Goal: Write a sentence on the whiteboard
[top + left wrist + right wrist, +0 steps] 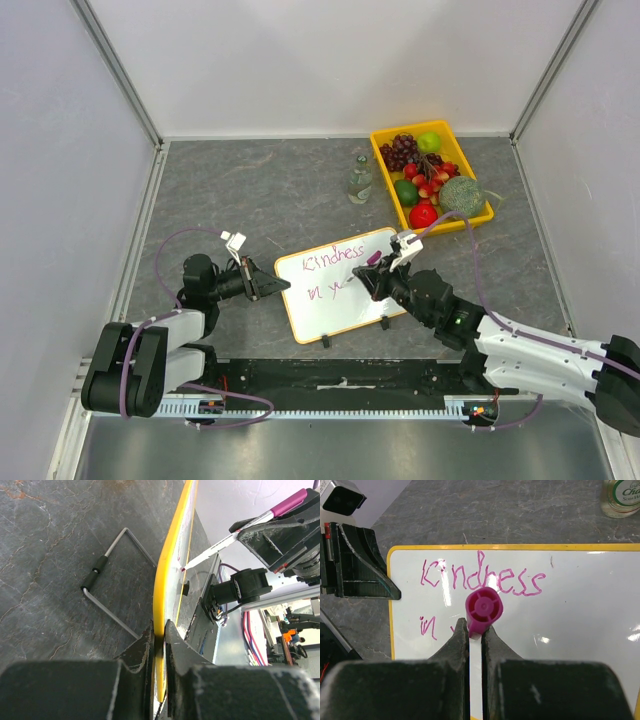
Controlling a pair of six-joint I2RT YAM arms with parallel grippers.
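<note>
Right wrist view: the right claw [475, 632] is pinched almost closed on a purple-capped marker [484, 607]. The whiteboard [580, 630] lies beneath and ahead of its fingers, and the sentence [480, 580] (only "Kindness", "in" and a started word) sits just beyond the cap. The left claw [159, 630] clamps the board's yellow rim, forearm low and level. The right arm reaches in, wrist tipped downward.
</note>
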